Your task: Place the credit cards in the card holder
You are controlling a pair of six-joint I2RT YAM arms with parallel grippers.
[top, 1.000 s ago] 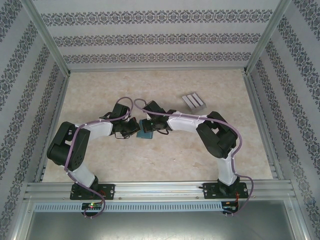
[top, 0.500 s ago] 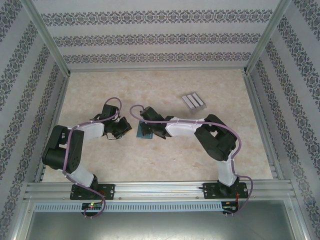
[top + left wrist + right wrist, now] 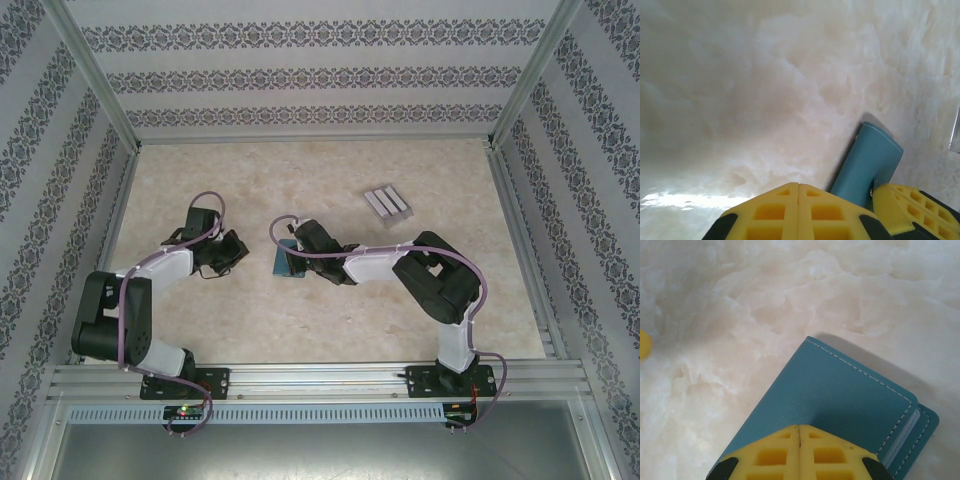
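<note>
the left gripper [image 3: 798, 187] is squeezed shut on nothing. the card holder [image 3: 840, 395] lies just right of its fingers. the right gripper [image 3: 799, 429] is shut too, tips over the holder; i can't tell if they touch it. the credit cards [image 3: 387, 202] sit well past both grippers, none in yet. next, i think, a gripper must open and grab one. the holder's near end hides under the fingers.

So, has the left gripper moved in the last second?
Yes. The left gripper has drawn back leftward, away from the credit cards, leaving a gap to the card holder.
</note>
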